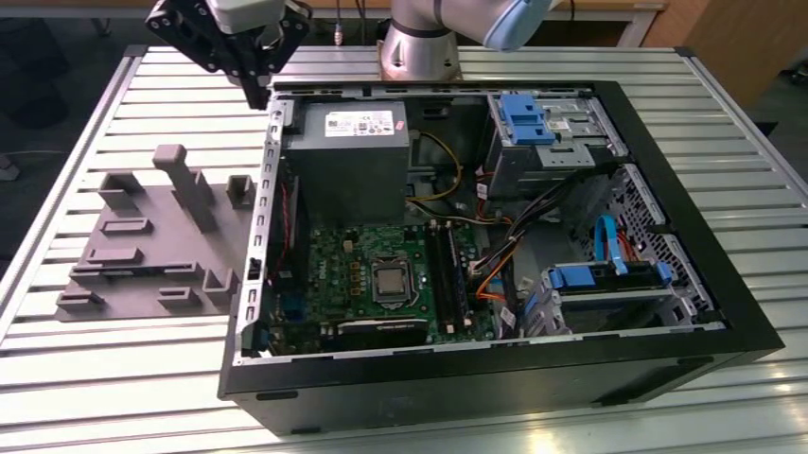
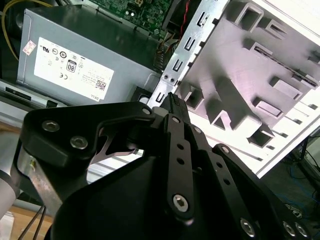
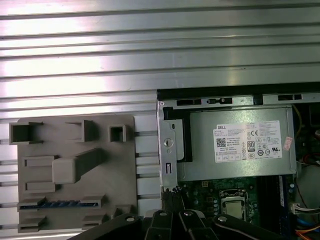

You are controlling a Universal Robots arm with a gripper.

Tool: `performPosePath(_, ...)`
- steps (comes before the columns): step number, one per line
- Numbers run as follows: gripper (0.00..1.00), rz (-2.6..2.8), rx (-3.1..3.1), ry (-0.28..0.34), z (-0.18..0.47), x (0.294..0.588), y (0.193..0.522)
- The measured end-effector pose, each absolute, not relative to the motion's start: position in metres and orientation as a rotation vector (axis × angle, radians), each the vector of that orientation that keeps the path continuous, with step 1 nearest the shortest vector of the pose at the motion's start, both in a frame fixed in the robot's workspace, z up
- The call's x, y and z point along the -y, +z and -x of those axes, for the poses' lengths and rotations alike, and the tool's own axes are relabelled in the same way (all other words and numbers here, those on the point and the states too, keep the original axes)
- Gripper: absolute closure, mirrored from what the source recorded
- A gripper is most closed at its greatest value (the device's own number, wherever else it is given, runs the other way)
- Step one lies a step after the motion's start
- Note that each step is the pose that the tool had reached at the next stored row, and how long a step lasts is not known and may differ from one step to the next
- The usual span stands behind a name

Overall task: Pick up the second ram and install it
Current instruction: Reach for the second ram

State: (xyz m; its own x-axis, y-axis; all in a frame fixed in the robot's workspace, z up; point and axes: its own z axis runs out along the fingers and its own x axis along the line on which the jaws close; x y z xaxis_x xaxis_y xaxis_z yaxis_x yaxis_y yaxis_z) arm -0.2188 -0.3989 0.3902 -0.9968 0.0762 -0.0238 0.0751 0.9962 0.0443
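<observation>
The second ram [image 3: 60,204] is a thin blue-green strip lying in a slot of the grey holder block [image 3: 75,170], which sits on the table beside the open computer case [image 1: 707,312]. In the exterior view my gripper [image 1: 261,95] hangs above the case's far corner on that view's left, past the holder [image 1: 139,246], well apart from the ram. Its black fingers [image 2: 175,130] meet at a point and hold nothing. The gripper tip [image 3: 172,199] hovers over the case's metal edge. The motherboard's long black slot rails [image 1: 445,274] run beside the processor socket [image 1: 389,281].
A grey power supply [image 1: 347,161] fills the case's far corner, right by the gripper. Blue drive brackets [image 1: 524,118] and orange and blue cables [image 1: 606,251] crowd the exterior view's right. The table [image 1: 127,378] is ribbed aluminium. The holder has a tall upright post [image 1: 189,189].
</observation>
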Motion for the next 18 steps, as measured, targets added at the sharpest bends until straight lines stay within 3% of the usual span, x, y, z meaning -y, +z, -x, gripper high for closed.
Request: performPosePath(18,0.89,-0.118,-3.113,0.068,0.2254,0.3989,0.3899)
